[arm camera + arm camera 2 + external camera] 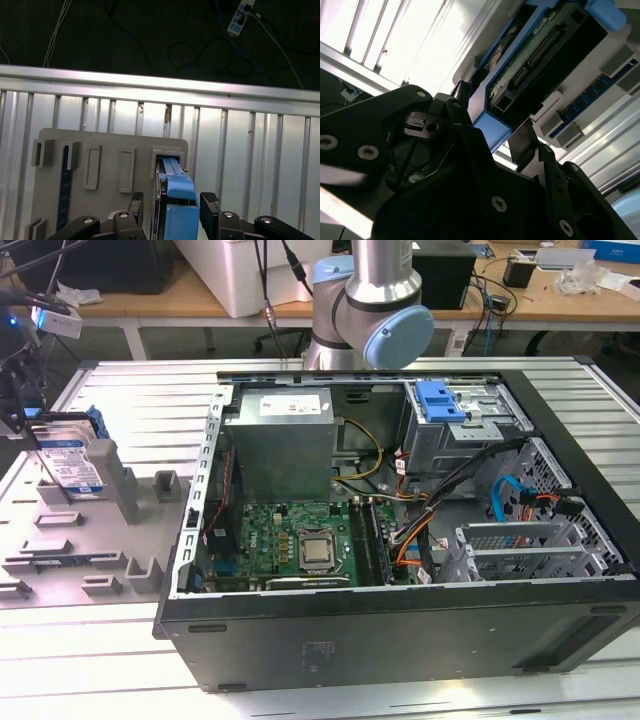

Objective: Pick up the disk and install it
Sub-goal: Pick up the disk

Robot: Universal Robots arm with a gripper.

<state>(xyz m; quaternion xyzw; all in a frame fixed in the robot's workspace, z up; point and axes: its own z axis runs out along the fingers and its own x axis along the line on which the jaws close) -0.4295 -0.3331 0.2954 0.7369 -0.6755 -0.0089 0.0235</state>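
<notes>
Disk (179, 192) in its grey fixture (110, 142) is straddled by spread fingers (209, 200) — pick-up is judged in hand; a square closing is called for.

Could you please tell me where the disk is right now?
The disk stands on edge in the grey fixture plate at the exterior view's left, beside the computer case; in the first wrist view the open tool straddles it.

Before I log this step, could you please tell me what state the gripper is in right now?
Gripper: open, its fingers on either side of the upright disk, with a gap showing on each side.
</notes>
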